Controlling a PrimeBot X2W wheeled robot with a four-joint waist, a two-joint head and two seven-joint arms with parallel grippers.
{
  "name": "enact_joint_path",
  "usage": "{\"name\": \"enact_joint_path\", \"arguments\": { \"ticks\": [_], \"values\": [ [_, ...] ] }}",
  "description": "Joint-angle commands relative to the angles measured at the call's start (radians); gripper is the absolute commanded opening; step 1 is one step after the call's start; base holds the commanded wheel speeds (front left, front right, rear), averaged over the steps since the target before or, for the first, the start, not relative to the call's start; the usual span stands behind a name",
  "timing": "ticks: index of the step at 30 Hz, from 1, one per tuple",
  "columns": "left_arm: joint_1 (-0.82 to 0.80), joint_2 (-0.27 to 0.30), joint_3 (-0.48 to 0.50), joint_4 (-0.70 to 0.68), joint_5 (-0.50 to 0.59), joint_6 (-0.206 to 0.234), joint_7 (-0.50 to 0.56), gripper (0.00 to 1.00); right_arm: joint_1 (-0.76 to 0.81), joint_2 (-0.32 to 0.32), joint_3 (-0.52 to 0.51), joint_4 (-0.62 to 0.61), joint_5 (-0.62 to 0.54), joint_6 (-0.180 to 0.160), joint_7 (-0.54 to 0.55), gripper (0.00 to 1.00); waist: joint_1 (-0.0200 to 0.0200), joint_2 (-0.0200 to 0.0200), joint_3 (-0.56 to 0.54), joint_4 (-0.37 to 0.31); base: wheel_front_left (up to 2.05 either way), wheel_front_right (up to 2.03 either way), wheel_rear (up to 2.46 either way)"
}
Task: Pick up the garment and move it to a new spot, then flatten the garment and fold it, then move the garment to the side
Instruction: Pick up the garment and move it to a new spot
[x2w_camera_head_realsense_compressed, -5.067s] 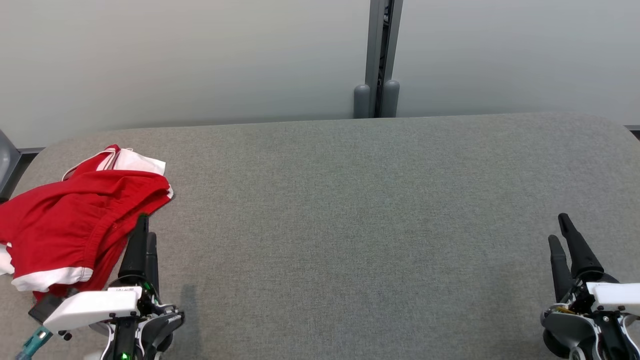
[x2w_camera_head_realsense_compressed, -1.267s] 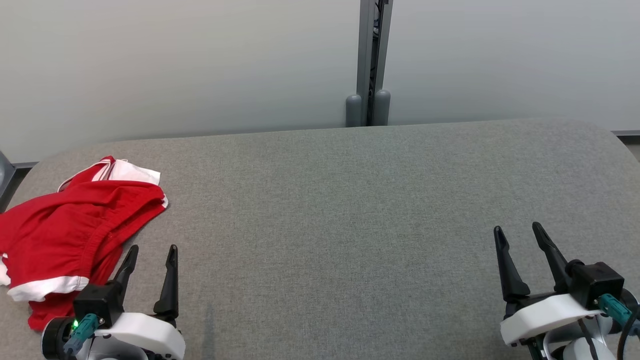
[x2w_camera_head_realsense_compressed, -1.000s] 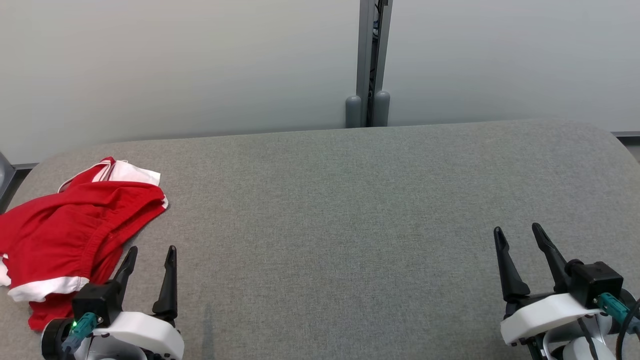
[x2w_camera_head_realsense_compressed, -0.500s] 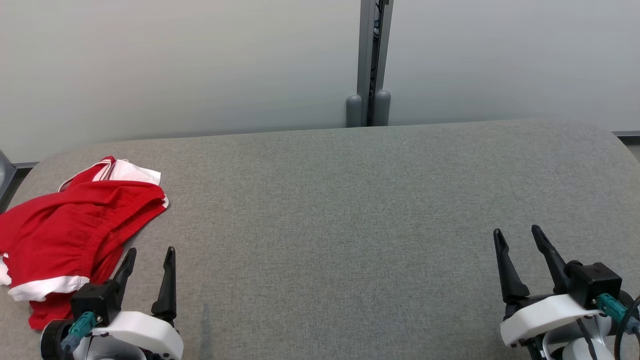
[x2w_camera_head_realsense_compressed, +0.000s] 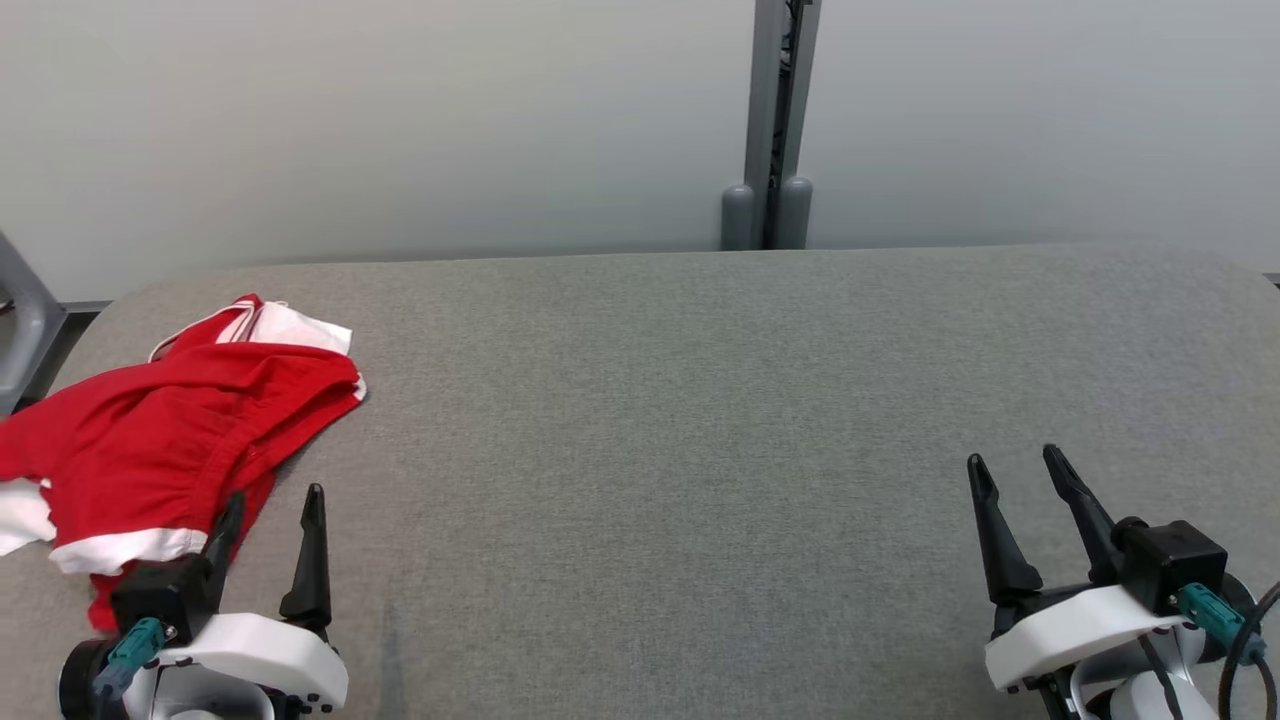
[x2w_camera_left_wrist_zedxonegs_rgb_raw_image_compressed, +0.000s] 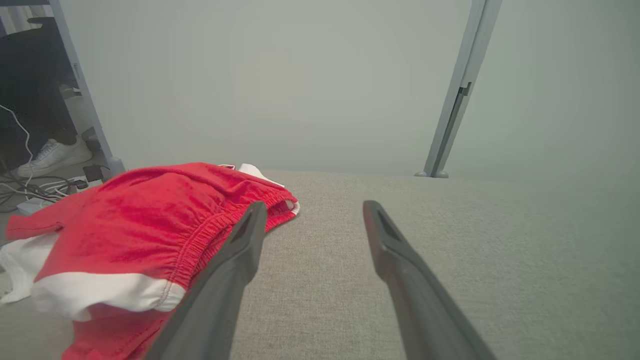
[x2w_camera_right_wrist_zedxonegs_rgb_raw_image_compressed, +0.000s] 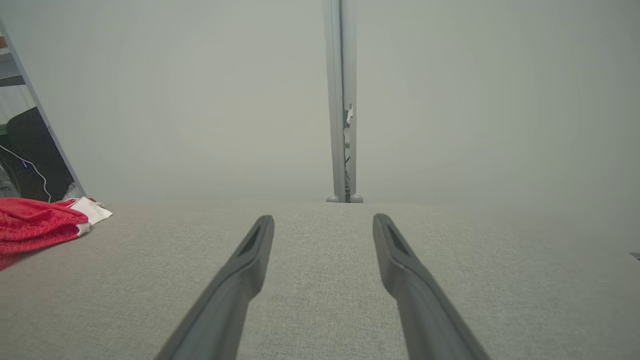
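Observation:
The garment (x2w_camera_head_realsense_compressed: 170, 440) is a crumpled red piece with white trim, lying at the far left of the grey padded table (x2w_camera_head_realsense_compressed: 700, 420). In the left wrist view the garment (x2w_camera_left_wrist_zedxonegs_rgb_raw_image_compressed: 140, 225) sits just left of the fingers. My left gripper (x2w_camera_head_realsense_compressed: 275, 495) stands open at the lower left, its left finger at the garment's near edge, nothing between the fingers. My left gripper (x2w_camera_left_wrist_zedxonegs_rgb_raw_image_compressed: 310, 210) shows the same gap over bare fabric. My right gripper (x2w_camera_head_realsense_compressed: 1015, 465) is open at the lower right, far from the garment (x2w_camera_right_wrist_zedxonegs_rgb_raw_image_compressed: 40, 222). My right gripper (x2w_camera_right_wrist_zedxonegs_rgb_raw_image_compressed: 322, 220) holds nothing.
A pale wall with a grey vertical post (x2w_camera_head_realsense_compressed: 770, 130) rises behind the table. A grey frame part (x2w_camera_head_realsense_compressed: 25, 320) stands off the table's left end. Cables and a white shoe (x2w_camera_left_wrist_zedxonegs_rgb_raw_image_compressed: 50, 155) lie on the floor beyond that end.
The whole head picture has shifted right, so the camera has turned left. Both grippers stay open and low. The garment lies as before.

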Motion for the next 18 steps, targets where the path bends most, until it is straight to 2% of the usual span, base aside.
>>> {"name": "enact_joint_path", "arguments": {
  "ticks": [1,18],
  "values": [
    [-0.018,0.006,0.006,0.000,-0.007,0.004,-0.004,1.00,-0.011,-0.003,0.004,-0.003,0.006,0.002,-0.006,1.00,0.0000,0.0000,0.003,0.023,0.00,0.00,0.00],
    [-0.038,0.019,0.021,0.004,-0.029,0.016,-0.024,1.00,-0.029,-0.004,0.066,-0.020,0.023,0.002,-0.006,1.00,0.0000,0.0000,0.021,0.321,0.00,0.00,0.00]
  ]
}}
